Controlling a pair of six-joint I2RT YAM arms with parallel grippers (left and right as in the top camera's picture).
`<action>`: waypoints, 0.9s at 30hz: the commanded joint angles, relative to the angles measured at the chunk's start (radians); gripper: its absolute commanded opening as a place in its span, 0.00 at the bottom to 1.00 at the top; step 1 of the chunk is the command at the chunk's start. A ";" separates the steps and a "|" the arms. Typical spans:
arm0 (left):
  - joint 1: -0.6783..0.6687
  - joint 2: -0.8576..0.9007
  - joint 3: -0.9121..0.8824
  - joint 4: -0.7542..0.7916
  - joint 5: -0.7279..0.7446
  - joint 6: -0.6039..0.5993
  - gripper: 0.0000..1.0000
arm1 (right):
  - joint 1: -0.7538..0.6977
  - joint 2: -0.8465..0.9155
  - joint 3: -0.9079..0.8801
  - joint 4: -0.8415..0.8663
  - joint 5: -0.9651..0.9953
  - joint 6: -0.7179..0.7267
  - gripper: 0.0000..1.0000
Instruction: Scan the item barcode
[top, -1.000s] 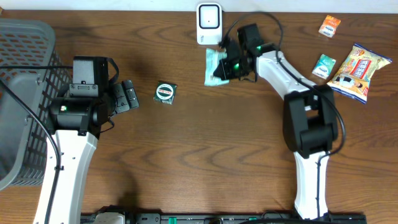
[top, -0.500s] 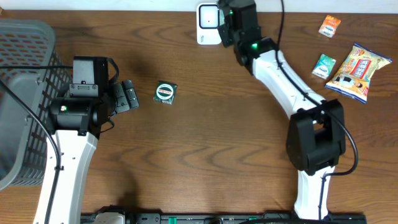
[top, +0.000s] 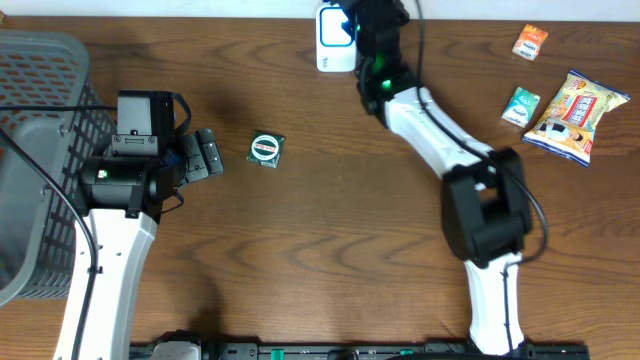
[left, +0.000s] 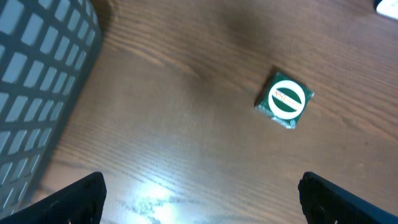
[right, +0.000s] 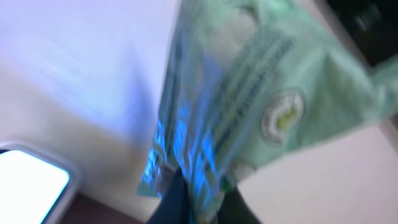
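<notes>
My right gripper is shut on the lower edge of a pale green foil packet, which hangs blurred and lit with blue glints. The packet is held close in front of the white scanner. Seen from overhead, the right gripper is right at the scanner on the table's far edge, and the arm hides most of the packet. My left gripper hovers wide open at the left over bare wood, with nothing between its fingers.
A small green packet with a round label lies just right of the left gripper. A grey basket fills the left edge. At the far right lie an orange packet, a teal packet and a snack bag.
The right arm lifted the green packet off the table beside the scanner and swung it up and left against the scanner's face. The left arm stayed still.
</notes>
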 joint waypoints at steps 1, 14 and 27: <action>0.003 -0.004 0.005 -0.005 -0.013 0.005 0.98 | 0.021 0.107 0.000 0.174 0.116 -0.229 0.01; 0.003 -0.004 0.005 -0.005 -0.013 0.005 0.98 | 0.051 0.219 0.000 0.358 0.101 -0.280 0.01; 0.003 -0.004 0.005 -0.005 -0.013 0.005 0.98 | -0.059 0.068 0.000 0.186 0.251 -0.140 0.01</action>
